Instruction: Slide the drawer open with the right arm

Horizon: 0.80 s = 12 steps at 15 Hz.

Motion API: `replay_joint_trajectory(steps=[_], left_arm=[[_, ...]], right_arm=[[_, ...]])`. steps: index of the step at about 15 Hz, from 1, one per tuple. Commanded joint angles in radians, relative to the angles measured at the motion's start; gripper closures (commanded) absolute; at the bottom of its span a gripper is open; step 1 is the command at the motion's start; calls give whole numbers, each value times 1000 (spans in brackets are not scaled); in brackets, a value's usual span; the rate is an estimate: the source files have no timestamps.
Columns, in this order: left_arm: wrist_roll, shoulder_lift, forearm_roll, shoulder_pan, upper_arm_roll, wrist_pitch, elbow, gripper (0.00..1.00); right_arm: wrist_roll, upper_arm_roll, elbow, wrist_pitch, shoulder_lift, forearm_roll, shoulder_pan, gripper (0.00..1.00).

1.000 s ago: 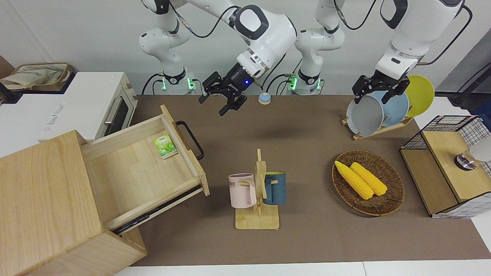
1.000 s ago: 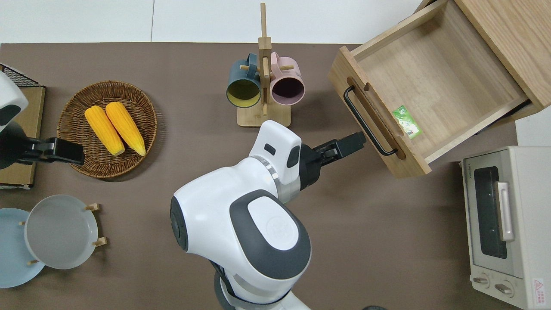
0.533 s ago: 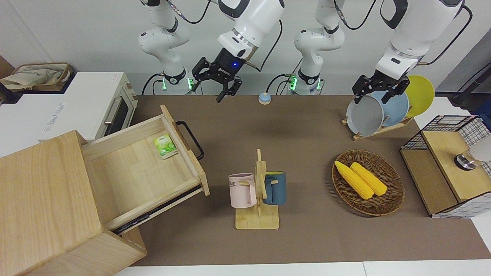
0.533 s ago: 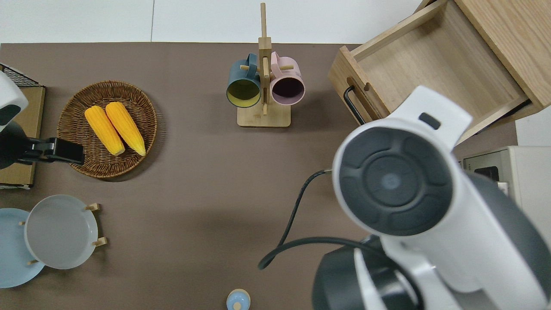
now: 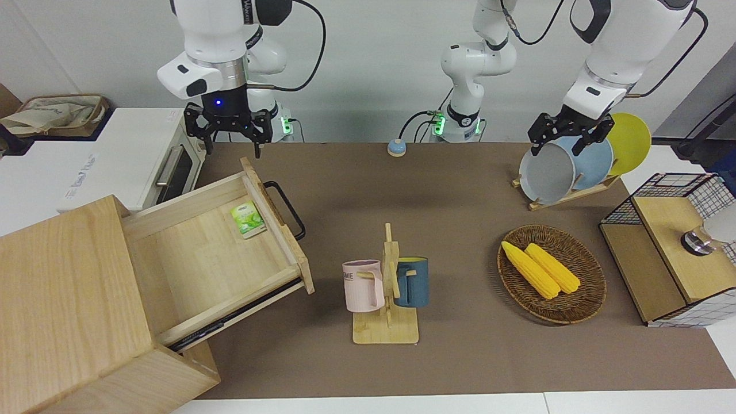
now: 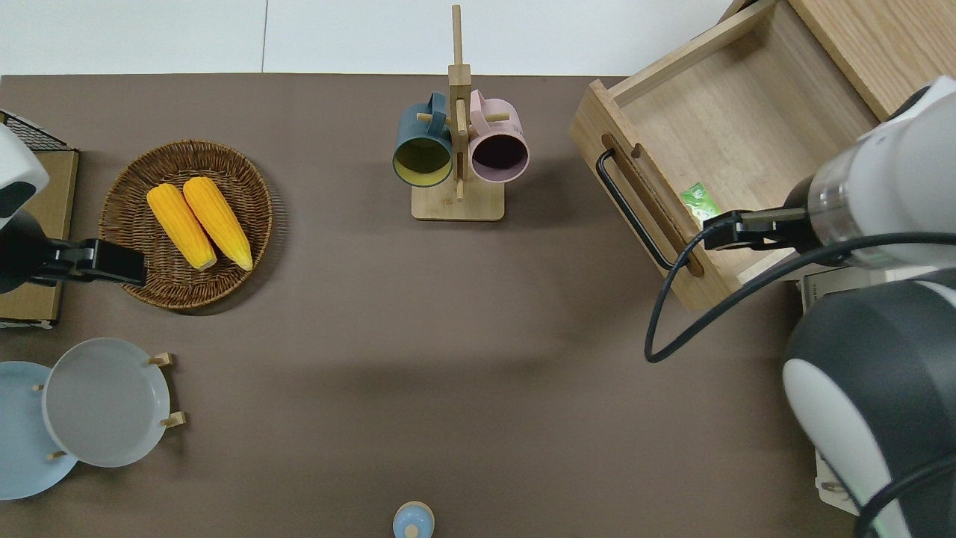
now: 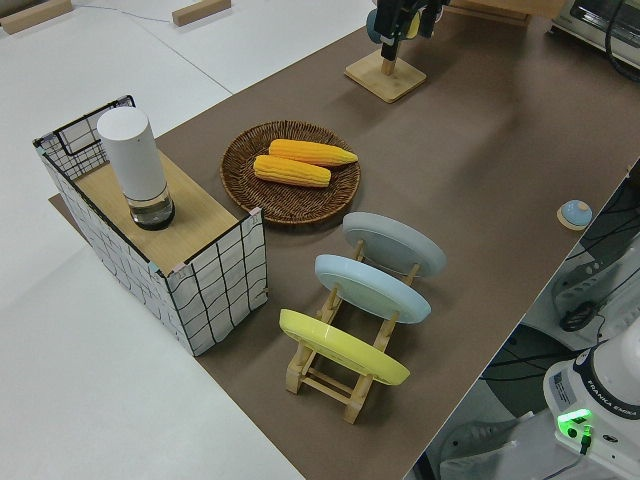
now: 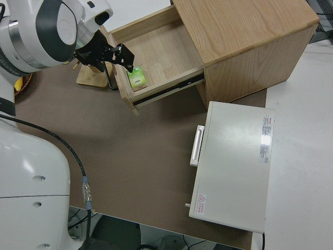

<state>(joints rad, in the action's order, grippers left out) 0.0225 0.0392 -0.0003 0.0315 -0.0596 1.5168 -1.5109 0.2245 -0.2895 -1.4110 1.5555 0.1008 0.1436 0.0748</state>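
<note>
The left arm is parked. At the right arm's end of the desk, up in the air, the right pincer [image 5: 232, 130] points down with its fingers spread wide, holding nothing. Toward the desk's farther corner at that end, the drawer [image 5: 215, 253] stands pulled well out of its pale-wood box [image 5: 75, 310], a green packet [image 5: 248, 219] lying inside near its front.

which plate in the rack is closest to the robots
The grey plate. It stands at the rack's robot-side end, with the light blue plate in the middle and the yellow plate farthest.
</note>
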Motion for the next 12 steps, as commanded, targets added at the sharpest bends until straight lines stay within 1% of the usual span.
replay_joint_trajectory(steps=[1,4,7,12], left_arm=[[10,11,17,4,-6,-20,24,7],[10,11,17,4,-6,-20,24,7],[10,11,17,4,-6,-20,26,7],[10,11,17,4,-6,-20,26,7]], right_arm=[[-83,-19,-19,28,11,-79,75,15],[-131,-17,-19,28,26,-116,108,15],[-132,-16,-19,28,40,-114,106,13],[-122,-16,-17,26,45,-102,105,15]])
